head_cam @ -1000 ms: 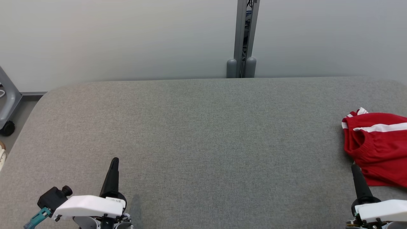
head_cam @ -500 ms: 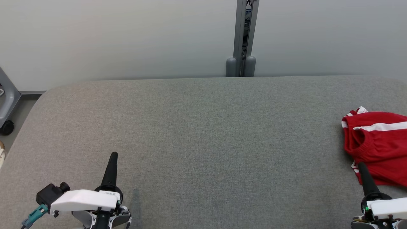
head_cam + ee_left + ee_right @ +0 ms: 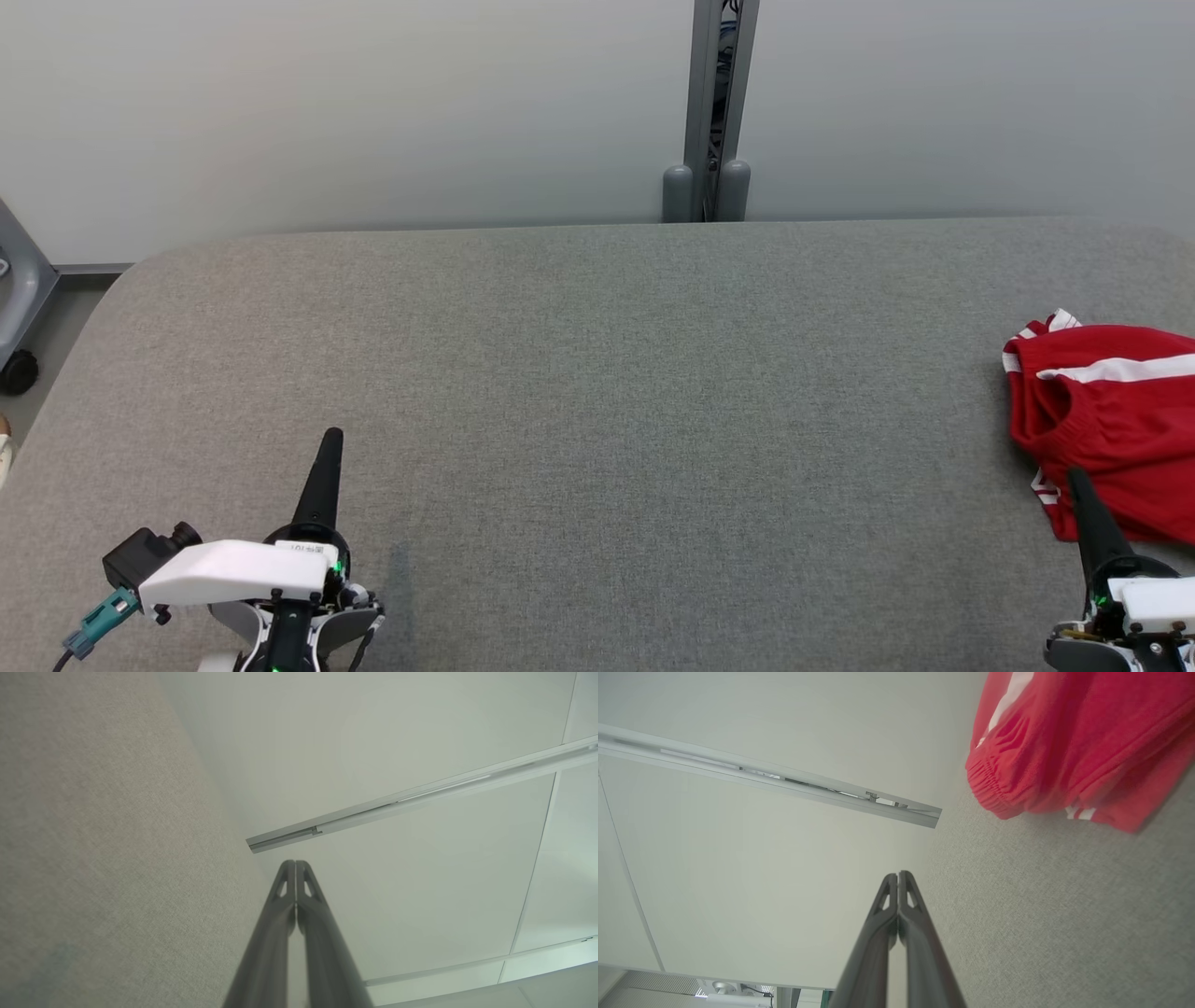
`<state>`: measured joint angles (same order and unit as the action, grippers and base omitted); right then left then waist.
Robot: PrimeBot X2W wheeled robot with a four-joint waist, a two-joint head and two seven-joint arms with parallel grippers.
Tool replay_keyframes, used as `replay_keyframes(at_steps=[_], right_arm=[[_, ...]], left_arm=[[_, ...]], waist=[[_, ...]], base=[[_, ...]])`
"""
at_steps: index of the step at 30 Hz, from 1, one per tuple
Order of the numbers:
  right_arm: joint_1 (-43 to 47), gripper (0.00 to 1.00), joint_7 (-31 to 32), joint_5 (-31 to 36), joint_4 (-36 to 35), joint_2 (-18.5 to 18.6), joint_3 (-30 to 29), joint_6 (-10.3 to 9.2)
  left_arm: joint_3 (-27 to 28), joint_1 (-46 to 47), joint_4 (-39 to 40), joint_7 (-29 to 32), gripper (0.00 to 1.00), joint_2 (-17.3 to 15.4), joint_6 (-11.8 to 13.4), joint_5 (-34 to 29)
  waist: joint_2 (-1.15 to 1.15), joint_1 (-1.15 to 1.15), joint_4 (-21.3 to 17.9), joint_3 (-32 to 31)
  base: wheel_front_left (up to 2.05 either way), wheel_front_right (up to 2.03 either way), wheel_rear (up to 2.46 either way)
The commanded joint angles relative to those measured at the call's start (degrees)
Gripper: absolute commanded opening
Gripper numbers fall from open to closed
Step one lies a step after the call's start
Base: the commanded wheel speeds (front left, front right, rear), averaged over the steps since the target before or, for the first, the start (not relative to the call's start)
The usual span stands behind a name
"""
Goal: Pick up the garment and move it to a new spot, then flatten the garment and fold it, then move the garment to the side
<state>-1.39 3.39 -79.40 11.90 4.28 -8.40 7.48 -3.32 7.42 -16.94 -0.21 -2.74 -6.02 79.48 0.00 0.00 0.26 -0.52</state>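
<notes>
- The red garment (image 3: 1111, 420) is lying loosely folded at the right edge of the grey fabric table (image 3: 597, 392), running out of the head view on that side.
- It is showing white stripes along its top and a gathered elastic hem facing the table's middle; the right wrist view is showing the same hem (image 3: 1073, 742) bunched against the fabric.
- The right gripper (image 3: 1076, 478) is pointing up just in front of the garment's near edge, fingers pressed together and holding nothing. In its own wrist view its tips (image 3: 898, 875) are sitting apart from the cloth.
- The left gripper (image 3: 332, 437) is resting well apart from the garment at the near left of the table, its fingers likewise closed on nothing (image 3: 295, 863).
- A pale wall (image 3: 373, 112) is standing behind the table, with a grey metal post (image 3: 714, 93) rising against it.
</notes>
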Motion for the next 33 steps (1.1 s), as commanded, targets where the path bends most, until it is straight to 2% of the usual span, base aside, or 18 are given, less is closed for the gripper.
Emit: replay_keyframes(at_steps=[1, 33], right_arm=[[-1.0, 0.0, 0.4, -1.2, -0.6, 0.4, -0.4, 0.02], [-1.8, 0.0, 4.9, -13.7, -0.7, 0.0, -4.6, 0.02]], left_arm=[[0.3, 1.3, 0.1, 0.2, 0.0, -0.3, -0.4, 1.2], [1.4, 4.2, -1.9, 3.2, 0.0, -0.3, -1.7, 13.4]], waist=[[0.0, 0.0, 0.0, 0.0], [0.0, 0.0, -0.3, 0.7]], base=[[0.0, 0.0, 0.0], [0.0, 0.0, 0.0]])
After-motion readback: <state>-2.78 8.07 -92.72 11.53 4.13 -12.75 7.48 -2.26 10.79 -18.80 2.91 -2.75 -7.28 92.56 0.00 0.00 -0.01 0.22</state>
